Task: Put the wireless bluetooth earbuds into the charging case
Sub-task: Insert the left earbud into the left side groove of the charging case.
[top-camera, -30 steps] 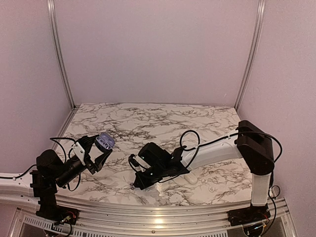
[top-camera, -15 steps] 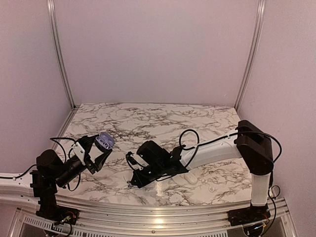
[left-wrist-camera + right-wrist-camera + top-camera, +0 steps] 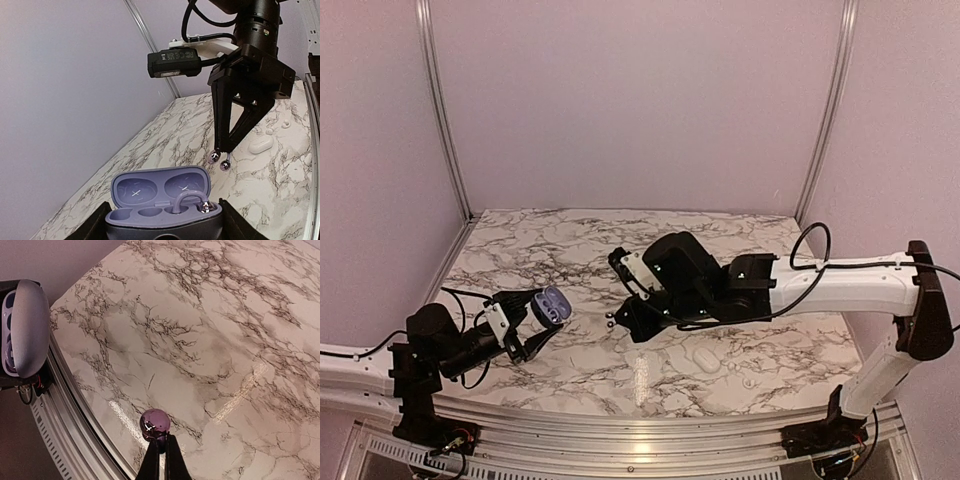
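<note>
Left wrist view: left claw [image 3: 538,322] clamps the open case [image 3: 165,200] (one earbud [image 3: 192,202] seated); right claw [image 3: 221,152] pinches another earbud [image 3: 154,422] above the tabletop [image 3: 280,165].

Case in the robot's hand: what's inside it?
In the case, one earbud sits on the right, hook arching up; the left side looks empty. The front wall hides how deep it sits. The other earbud is in the right gripper.

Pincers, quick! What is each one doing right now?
Left pincer: holding the open charging case.
Right pincer: shut on one earbud.
</note>
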{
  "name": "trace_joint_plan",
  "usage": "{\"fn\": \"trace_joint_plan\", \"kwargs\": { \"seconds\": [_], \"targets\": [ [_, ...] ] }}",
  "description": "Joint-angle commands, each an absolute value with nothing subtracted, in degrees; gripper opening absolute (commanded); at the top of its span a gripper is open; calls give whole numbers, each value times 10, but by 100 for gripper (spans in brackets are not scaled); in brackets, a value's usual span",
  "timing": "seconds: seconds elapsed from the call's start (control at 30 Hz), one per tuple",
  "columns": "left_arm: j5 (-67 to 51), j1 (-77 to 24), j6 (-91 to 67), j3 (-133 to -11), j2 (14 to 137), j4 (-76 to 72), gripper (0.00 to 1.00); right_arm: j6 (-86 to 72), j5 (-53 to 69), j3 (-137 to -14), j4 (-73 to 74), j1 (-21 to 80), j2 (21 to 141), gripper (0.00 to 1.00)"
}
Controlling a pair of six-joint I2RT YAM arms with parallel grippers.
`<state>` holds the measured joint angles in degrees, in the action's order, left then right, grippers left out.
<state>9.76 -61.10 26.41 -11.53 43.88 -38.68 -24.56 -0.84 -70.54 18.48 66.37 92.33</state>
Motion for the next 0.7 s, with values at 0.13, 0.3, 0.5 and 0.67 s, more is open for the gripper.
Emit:
{"fn": "trace_joint_plan", "kwargs": {
  "seconds": [0.13, 0.3, 0.5, 0.67],
  "targets": [
    [6, -613, 315, -141, 480, -394, 23, -231, -41, -726, 288, 672, 866, 0],
    [4, -636, 347, -142, 500, -393, 23, -229, -18, -779, 335, 696, 881, 0],
    [3, -658, 382, -139, 517, -393, 23, -237, 34, -844, 377, 716, 910, 0],
    [5, -670, 402, -143, 539, -393, 23, -242, 81, -881, 396, 717, 923, 0]
  ]
}}
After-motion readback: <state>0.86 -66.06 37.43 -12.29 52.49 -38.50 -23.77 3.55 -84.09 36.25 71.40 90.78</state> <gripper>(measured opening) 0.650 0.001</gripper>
